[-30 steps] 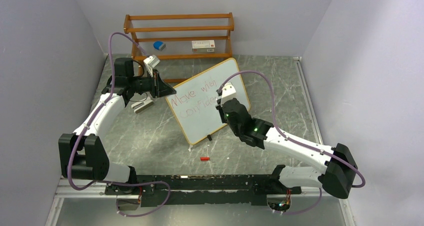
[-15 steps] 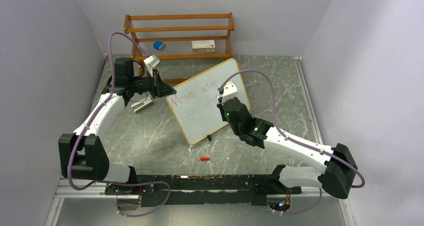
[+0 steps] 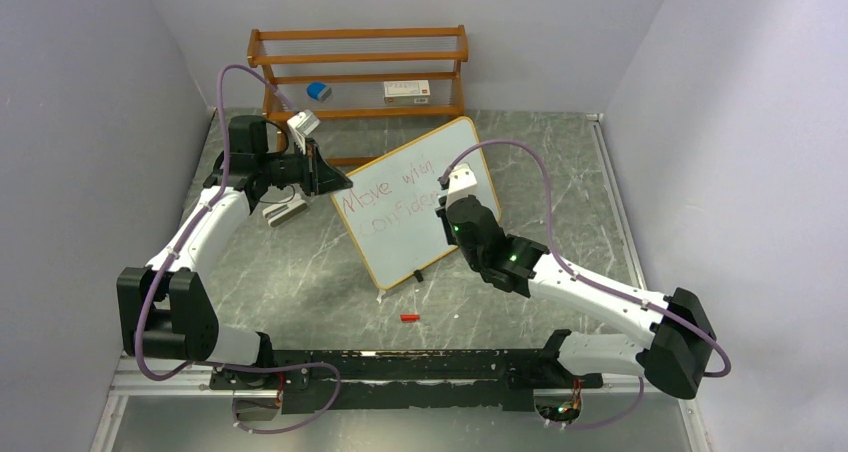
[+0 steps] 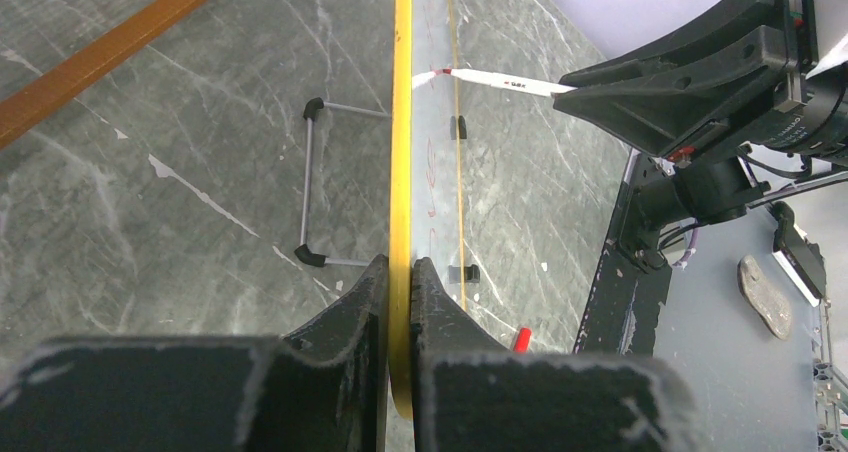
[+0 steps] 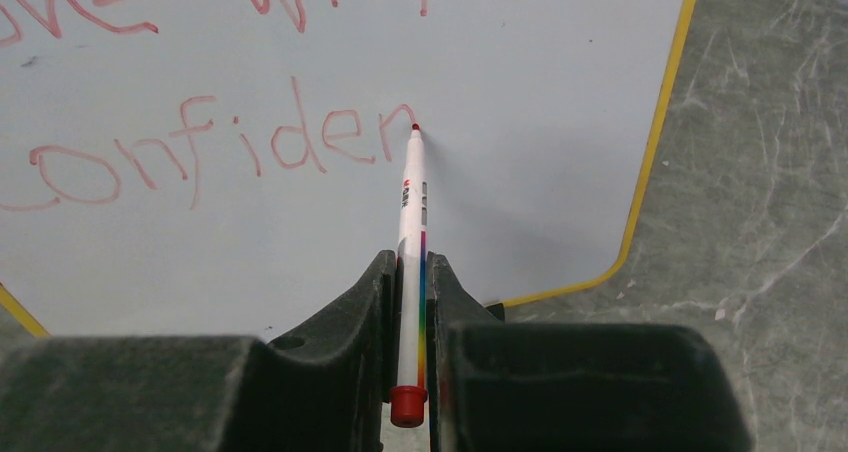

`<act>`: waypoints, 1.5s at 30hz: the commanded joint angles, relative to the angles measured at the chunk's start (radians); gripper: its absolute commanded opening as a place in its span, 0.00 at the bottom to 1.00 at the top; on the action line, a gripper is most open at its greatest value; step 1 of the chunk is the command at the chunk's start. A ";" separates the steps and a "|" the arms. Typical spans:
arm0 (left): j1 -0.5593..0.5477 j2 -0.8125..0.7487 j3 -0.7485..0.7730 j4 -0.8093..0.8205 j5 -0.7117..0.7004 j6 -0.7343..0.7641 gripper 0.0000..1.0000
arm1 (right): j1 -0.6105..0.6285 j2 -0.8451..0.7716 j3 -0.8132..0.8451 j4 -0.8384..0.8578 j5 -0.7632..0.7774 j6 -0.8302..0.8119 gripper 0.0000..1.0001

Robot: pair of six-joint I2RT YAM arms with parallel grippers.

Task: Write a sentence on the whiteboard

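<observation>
We are mid-sentence: left end effector (image 4: 400, 269) clamps the whiteboard (image 4: 402, 142) edge, right end effector (image 5: 411, 264) grips the marker (image 5: 411, 197) at "confiden"; next, we judge, a "c".

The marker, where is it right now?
In the right wrist view the marker sits clamped in the right gripper, its red tip on the whiteboard just after the n of "Confiden".

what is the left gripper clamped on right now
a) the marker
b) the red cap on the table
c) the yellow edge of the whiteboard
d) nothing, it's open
c: in the left wrist view the left gripper is shut on the yellow frame of the whiteboard, while the marker sits in the right gripper.
</observation>
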 commanded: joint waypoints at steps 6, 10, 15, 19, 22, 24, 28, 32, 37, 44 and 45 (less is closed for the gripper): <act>-0.001 0.014 0.011 -0.028 -0.053 0.067 0.05 | -0.009 -0.018 -0.024 -0.048 -0.024 0.035 0.00; -0.001 0.014 0.010 -0.028 -0.052 0.068 0.05 | -0.009 -0.019 -0.028 -0.059 -0.029 0.043 0.00; 0.001 0.013 0.009 -0.028 -0.054 0.068 0.05 | -0.009 -0.035 -0.035 -0.061 -0.026 0.045 0.00; 0.000 0.013 0.010 -0.029 -0.055 0.069 0.05 | -0.009 -0.049 -0.034 -0.061 -0.018 0.041 0.00; 0.000 0.012 0.009 -0.029 -0.059 0.069 0.05 | -0.009 -0.074 -0.042 -0.038 -0.013 0.032 0.00; 0.001 0.012 0.009 -0.029 -0.055 0.069 0.05 | -0.009 -0.086 -0.040 -0.031 -0.007 0.026 0.00; 0.000 0.014 0.010 -0.033 -0.059 0.071 0.05 | -0.018 -0.087 -0.034 -0.015 0.006 0.008 0.00; 0.000 0.012 0.009 -0.032 -0.059 0.071 0.05 | -0.041 -0.087 -0.034 0.014 -0.013 0.001 0.00; 0.000 0.012 0.010 -0.030 -0.055 0.070 0.05 | -0.069 -0.080 -0.029 0.039 -0.038 -0.005 0.00; -0.001 0.014 0.011 -0.030 -0.055 0.071 0.05 | -0.090 -0.060 -0.022 0.067 -0.074 -0.004 0.00; 0.000 0.014 0.011 -0.030 -0.054 0.070 0.05 | -0.091 -0.056 -0.021 0.072 -0.075 -0.004 0.00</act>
